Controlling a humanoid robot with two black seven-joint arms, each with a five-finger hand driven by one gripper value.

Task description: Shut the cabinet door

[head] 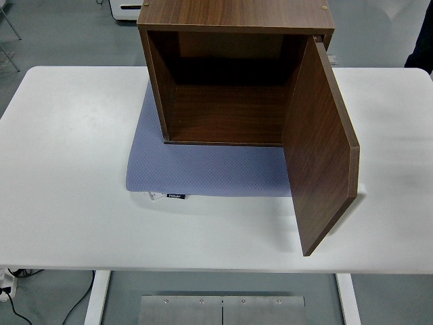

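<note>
A dark walnut-brown cabinet (230,74) stands at the far middle of the white counter (67,169), its open front facing the near edge. It is a plain box of wood-grain board, with a flat top carrying small brass-coloured fittings at the corners, two side walls, a back panel and a bare floor. The inside is empty and shadowed toward the back, lighter across the floor.

The door (318,145) is hinged on the cabinet's right side and stands wide open, swung out toward the near edge at roughly a right angle to the opening. It is a single flat panel of the same grain, its inner face showing, with a paler band along its free edge. Its lower corner reaches out past the mat and hangs over the counter near the front edge, casting a soft shadow on the white surface to its right.

The cabinet sits on a blue-grey mat (203,169) with a fine dotted texture; the mat spreads out in front of the cabinet and to the left, with a small dark label on its near edge.

Neither robot hand is in the picture, so nothing can be said about the fingers. A dark shape (421,40) shows at the top right edge, beyond the counter; what it is cannot be told. Grey floor lies beyond the counter, and a metal plate (222,310) shows beneath the front edge.
</note>
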